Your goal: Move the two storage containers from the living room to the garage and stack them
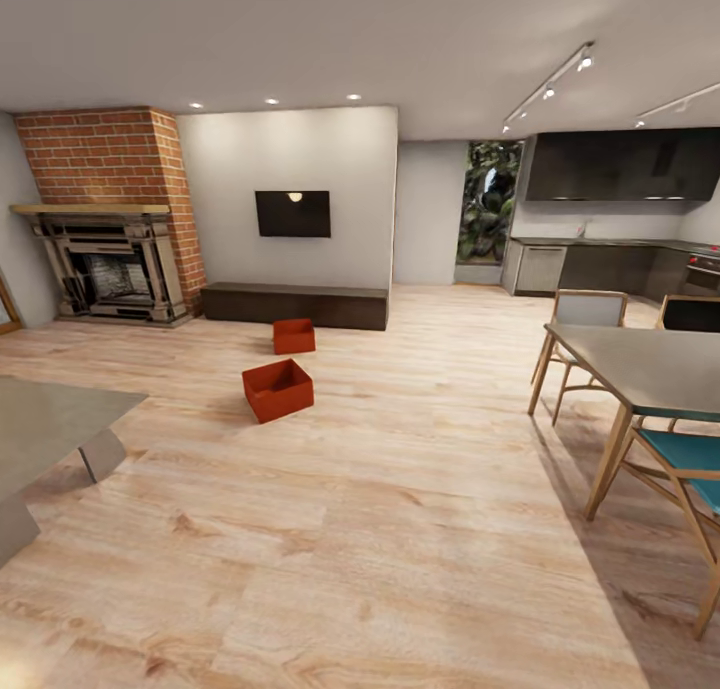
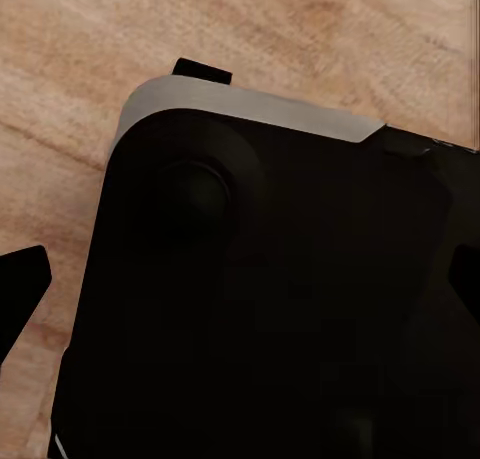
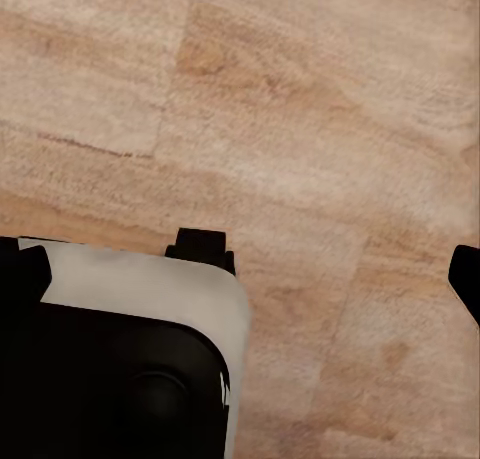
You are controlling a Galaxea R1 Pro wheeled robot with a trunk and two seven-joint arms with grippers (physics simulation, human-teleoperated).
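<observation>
Living room plank floor (image 1: 420, 529), two storage containers (image 1: 278, 389) (image 1: 294, 336) far ahead (jaws' state impossible to tell)

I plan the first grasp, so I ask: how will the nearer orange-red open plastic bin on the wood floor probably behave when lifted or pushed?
The nearer orange-red open plastic bin looks empty, so probably light. Its straight box walls suggest it is stiff, not floppy. Its flat base on the light wood plank floor means a push should slide it, not roll or tip it.
</observation>
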